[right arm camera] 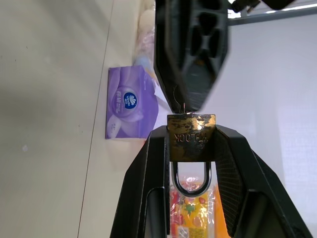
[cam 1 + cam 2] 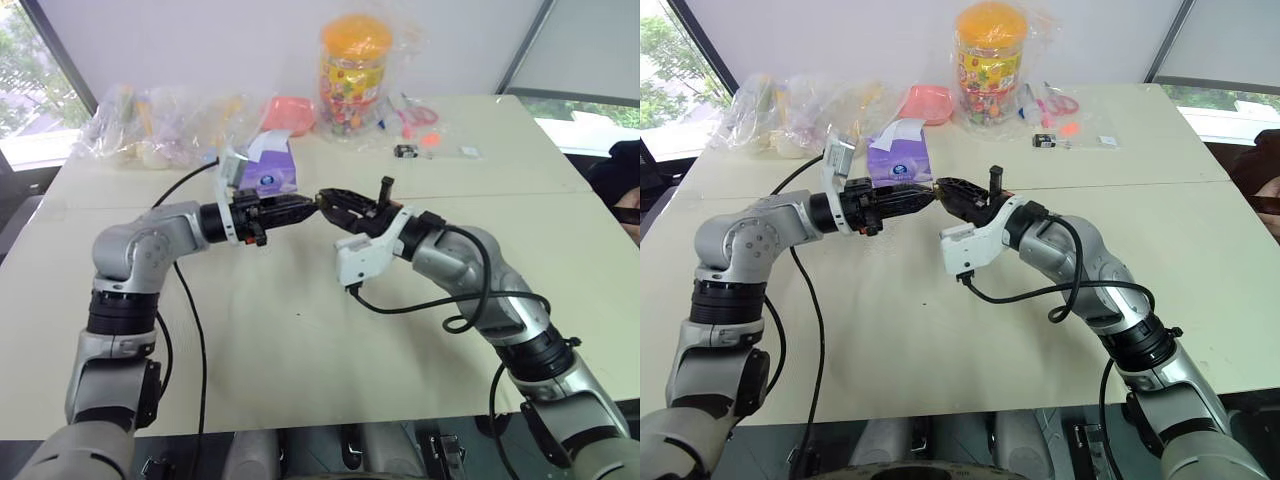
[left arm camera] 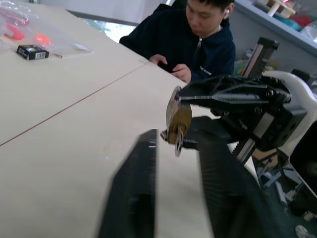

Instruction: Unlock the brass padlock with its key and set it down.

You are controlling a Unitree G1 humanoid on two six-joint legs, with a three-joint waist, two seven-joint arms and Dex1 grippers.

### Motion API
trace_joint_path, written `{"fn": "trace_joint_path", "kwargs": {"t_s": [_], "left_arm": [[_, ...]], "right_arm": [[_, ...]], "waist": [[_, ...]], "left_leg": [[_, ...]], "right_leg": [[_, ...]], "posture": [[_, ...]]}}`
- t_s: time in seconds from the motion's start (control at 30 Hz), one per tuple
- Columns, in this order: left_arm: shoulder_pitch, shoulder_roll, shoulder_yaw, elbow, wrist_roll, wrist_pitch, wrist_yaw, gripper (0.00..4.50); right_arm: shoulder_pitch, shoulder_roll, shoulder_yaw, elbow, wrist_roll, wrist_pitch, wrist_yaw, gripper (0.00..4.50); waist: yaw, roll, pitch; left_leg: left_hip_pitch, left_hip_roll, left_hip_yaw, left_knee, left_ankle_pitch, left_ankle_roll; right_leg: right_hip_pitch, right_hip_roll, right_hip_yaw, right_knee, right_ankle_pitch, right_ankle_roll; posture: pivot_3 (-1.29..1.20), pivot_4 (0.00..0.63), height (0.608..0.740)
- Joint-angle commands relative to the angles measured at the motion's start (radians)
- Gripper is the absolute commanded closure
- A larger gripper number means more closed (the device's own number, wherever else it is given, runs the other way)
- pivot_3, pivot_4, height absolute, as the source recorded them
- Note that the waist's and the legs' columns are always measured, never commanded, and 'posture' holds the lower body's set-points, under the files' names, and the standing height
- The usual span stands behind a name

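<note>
The brass padlock (image 1: pixel 190 139) hangs in the air over the middle of the table, clamped by its body between the fingers of my right gripper (image 1: pixel 190 131), its silvery shackle (image 1: pixel 191 181) pointing back toward that wrist. My left gripper (image 1: pixel 190 99) meets it tip to tip, closing on the thin key (image 1: pixel 184 106) that stands in the lock's end face. In the left wrist view the padlock (image 3: pixel 177 118) sits just past my left fingers (image 3: pixel 143 163), with a key ring (image 3: pixel 178 147) dangling below it. From the head, the two grippers touch at the padlock (image 2: pixel 320 203).
A purple tissue pack (image 2: pixel 268 165) lies just behind the grippers. Farther back are a jar of sweets (image 2: pixel 352 75), plastic bags (image 2: pixel 150 125) and a small black-and-white item (image 2: pixel 405 151). A person (image 3: pixel 198 39) sits at the table's right side. Black cables (image 2: pixel 195 330) trail across the table.
</note>
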State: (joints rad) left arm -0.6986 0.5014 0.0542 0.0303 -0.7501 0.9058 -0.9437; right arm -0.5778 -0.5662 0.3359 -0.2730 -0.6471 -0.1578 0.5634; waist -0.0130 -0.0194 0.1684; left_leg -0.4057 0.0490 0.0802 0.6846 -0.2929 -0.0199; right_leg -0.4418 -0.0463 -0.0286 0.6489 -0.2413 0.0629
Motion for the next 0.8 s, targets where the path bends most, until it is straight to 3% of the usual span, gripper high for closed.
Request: {"fn": "trace_joint_path", "kwargs": {"t_s": [0.03, 0.8], "left_arm": [[-0.001, 0.017, 0.01, -0.035, 0.003, -0.022, -0.014, 4.15], [-0.02, -0.002, 0.012, -0.026, -0.005, -0.027, 0.0, 4.15]], "right_arm": [[-0.011, 0.004, -0.038, -0.035, 0.015, 0.003, -0.003, 3.84], [-0.013, 0.008, -0.039, -0.049, 0.022, 0.02, 0.028, 3.84]], "waist": [[0.0, 0.0, 0.0], [0.0, 0.0, 0.0]], "left_leg": [[0.0, 0.0, 0.0, 0.0, 0.0, 0.0], [0.0, 0.0, 0.0, 0.0, 0.0, 0.0]], "right_leg": [[0.0, 0.0, 0.0, 0.0, 0.0, 0.0], [0.0, 0.0, 0.0, 0.0, 0.0, 0.0]], "posture": [[0.0, 0.15, 0.74], [0.0, 0.15, 0.74]]}}
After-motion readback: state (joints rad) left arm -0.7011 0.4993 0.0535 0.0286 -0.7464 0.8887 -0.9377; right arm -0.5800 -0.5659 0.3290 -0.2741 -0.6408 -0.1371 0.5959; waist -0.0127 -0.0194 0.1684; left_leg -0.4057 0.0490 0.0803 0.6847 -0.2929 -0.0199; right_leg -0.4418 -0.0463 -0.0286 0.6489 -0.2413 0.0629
